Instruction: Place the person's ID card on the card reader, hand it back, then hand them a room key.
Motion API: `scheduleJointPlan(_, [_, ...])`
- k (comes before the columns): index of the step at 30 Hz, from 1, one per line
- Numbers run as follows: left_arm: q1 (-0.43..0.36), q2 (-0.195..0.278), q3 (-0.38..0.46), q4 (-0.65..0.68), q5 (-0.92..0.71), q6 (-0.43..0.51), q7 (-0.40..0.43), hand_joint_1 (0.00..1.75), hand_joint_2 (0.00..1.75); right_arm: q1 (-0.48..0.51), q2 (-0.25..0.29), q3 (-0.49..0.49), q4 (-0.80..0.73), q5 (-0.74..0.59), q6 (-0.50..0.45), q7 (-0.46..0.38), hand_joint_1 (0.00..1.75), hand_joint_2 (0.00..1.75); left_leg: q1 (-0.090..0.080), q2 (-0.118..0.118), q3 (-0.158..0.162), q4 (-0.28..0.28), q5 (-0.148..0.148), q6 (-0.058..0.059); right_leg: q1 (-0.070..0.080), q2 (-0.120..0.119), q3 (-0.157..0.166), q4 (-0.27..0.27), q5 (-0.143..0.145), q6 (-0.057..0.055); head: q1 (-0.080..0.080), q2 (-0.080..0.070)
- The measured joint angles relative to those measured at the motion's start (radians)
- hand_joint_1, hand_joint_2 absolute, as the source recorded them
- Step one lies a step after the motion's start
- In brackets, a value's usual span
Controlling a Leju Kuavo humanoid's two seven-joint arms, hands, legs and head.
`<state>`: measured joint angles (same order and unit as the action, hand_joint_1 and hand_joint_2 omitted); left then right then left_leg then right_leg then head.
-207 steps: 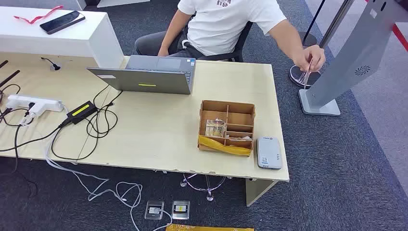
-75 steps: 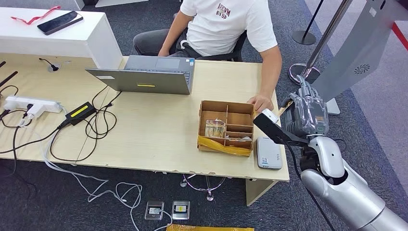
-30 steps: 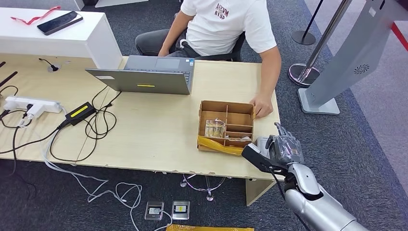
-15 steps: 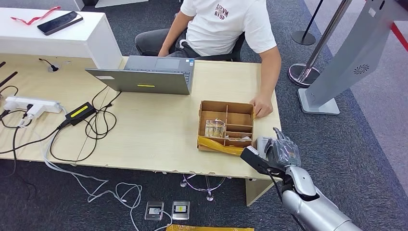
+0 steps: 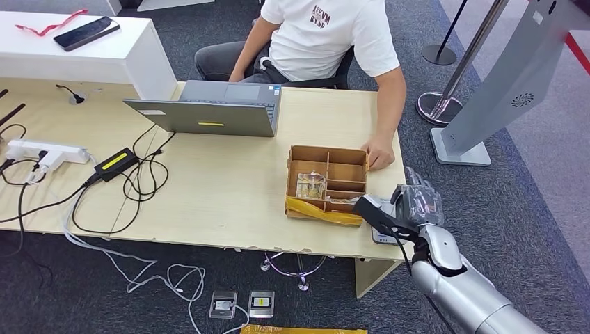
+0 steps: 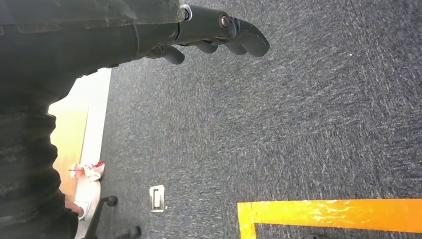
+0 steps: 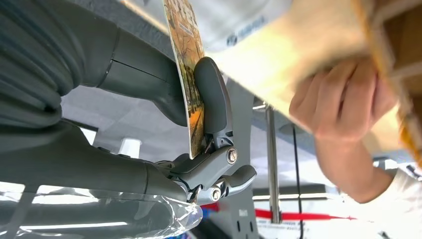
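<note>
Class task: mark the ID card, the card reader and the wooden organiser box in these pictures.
ID card (image 7: pixel 185 59): right wrist view, printed face, pinched in the right hand.
Card reader (image 5: pixel 381 236): head view, visible strip of the grey casing below the wrist camera.
Wooden organiser box (image 5: pixel 327 150): head view, far rim.

Robot hand above card reader

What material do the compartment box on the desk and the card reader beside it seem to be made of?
The compartment box looks like thin brown wood or stiff cardboard, matte, with slotted dividers and yellow tape on its front edge. The card reader, partly hidden by the right hand, looks like smooth light grey plastic, with rounded corners.
</note>
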<state>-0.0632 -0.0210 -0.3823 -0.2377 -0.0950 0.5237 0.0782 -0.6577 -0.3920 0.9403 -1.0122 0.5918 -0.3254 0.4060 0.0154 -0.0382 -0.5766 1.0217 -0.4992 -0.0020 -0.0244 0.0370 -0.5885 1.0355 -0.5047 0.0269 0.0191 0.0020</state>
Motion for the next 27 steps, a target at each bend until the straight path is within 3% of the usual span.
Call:
scheduleJointPlan(16, [0.001,0.011,-0.076,0.000,0.046,0.017,-0.017,0.00,1.75,-0.157,-0.088,-0.090,-0.134,0.069,-0.001,0.077,1.64,1.75,0.000,0.000,0.000,0.000,0.000,0.000,0.000,0.000,0.000,0.000,0.000,0.000,0.000,0.000])
scheduleJointPlan(23, [-0.006,0.016,-0.129,-0.002,0.022,-0.001,0.012,0.00,1.75,-0.206,-0.087,-0.111,-0.170,0.091,0.017,0.080,1.67,1.75,0.000,0.000,0.000,0.000,0.000,0.000,0.000,0.000,0.000,0.000,0.000,0.000,0.000,0.000])
scheduleJointPlan(27, [-0.022,0.022,-0.158,-0.010,0.020,-0.012,0.034,0.00,1.75,-0.246,-0.058,-0.108,-0.151,0.102,0.025,0.046,1.65,1.75,0.000,0.000,-0.001,0.000,0.000,0.000,0.000,0.000,0.000,0.001,0.000,0.000,0.000,0.000])
